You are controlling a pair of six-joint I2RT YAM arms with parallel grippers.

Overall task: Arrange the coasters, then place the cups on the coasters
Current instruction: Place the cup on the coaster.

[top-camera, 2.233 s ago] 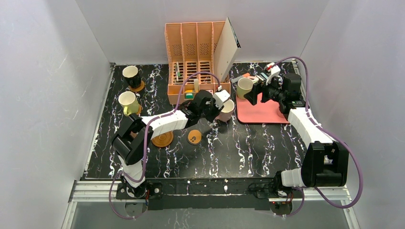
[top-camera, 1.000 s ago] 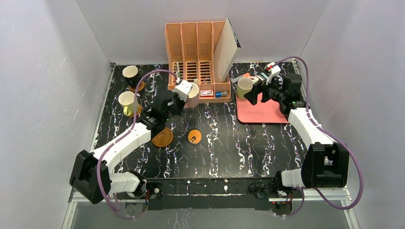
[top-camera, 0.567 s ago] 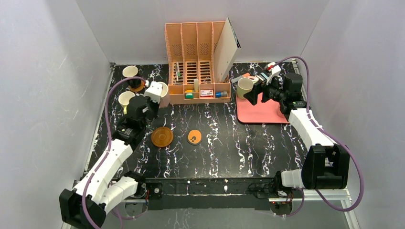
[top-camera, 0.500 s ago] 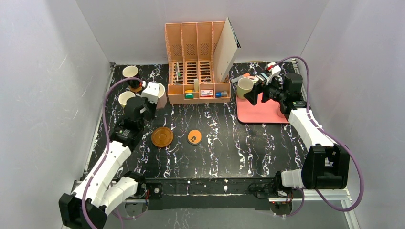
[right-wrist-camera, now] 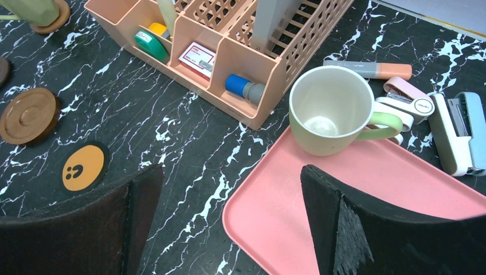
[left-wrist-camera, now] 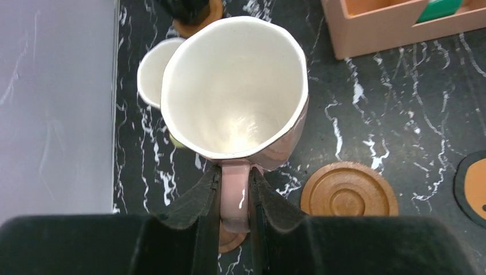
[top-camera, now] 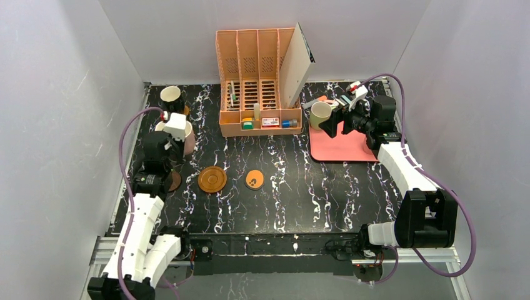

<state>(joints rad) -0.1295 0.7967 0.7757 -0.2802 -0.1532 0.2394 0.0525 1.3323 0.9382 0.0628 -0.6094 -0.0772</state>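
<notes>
Pink cup point(left-wrist-camera: 235, 86), its handle clamped between the left fingers point(left-wrist-camera: 198, 200), is held over the left side of the black marbled bench point(top-camera: 312, 187). On the pink tray point(right-wrist-camera: 401, 189), the olive cup point(right-wrist-camera: 329, 109) stands before the right fingers point(right-wrist-camera: 114, 217), which are spread wide. The ringed wooden coaster point(top-camera: 212, 180) and the smaller orange coaster point(top-camera: 254, 179) lie mid-bench.

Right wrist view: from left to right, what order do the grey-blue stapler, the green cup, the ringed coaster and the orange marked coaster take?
ringed wooden coaster → orange marked coaster → olive green cup → grey-blue stapler
</notes>
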